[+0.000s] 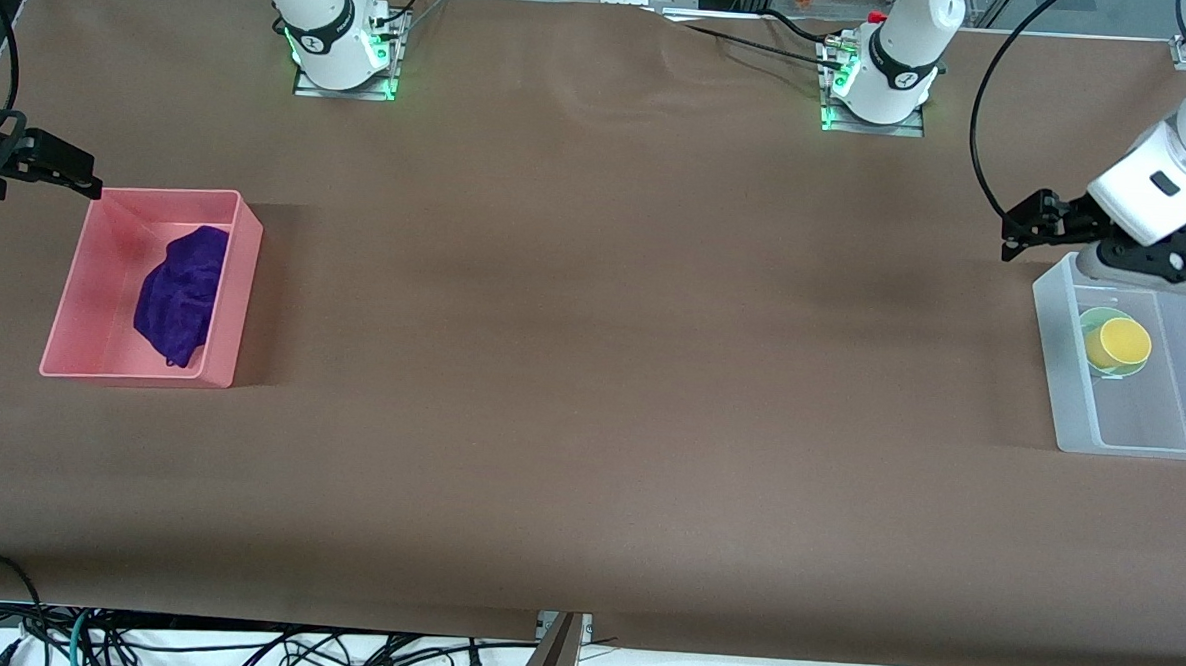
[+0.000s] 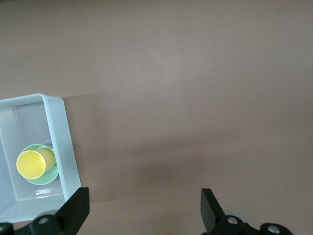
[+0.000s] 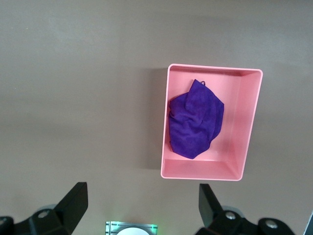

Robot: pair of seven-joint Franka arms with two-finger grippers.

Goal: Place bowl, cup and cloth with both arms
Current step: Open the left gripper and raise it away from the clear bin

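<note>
The purple cloth (image 1: 182, 295) lies bunched in a pink bin (image 1: 237, 287) toward the right arm's end of the table; both also show in the right wrist view, the cloth (image 3: 195, 125) in the bin (image 3: 210, 171). The yellow cup (image 1: 1121, 343) sits in the sage-green bowl (image 1: 1092, 319) inside a clear bin (image 1: 1071, 394) toward the left arm's end. The left wrist view shows the cup (image 2: 33, 163), bowl (image 2: 48, 178) and bin (image 2: 63, 142). My left gripper (image 1: 1018, 231) (image 2: 144, 200) is open and empty over bare table beside the clear bin. My right gripper (image 1: 79, 175) (image 3: 143, 196) is open and empty beside the pink bin.
The two arm bases (image 1: 345, 57) (image 1: 879, 90) stand along the table edge farthest from the front camera. The right arm's base (image 3: 129, 229) shows in the right wrist view. A brown cover (image 1: 591, 373) spans the table between the bins.
</note>
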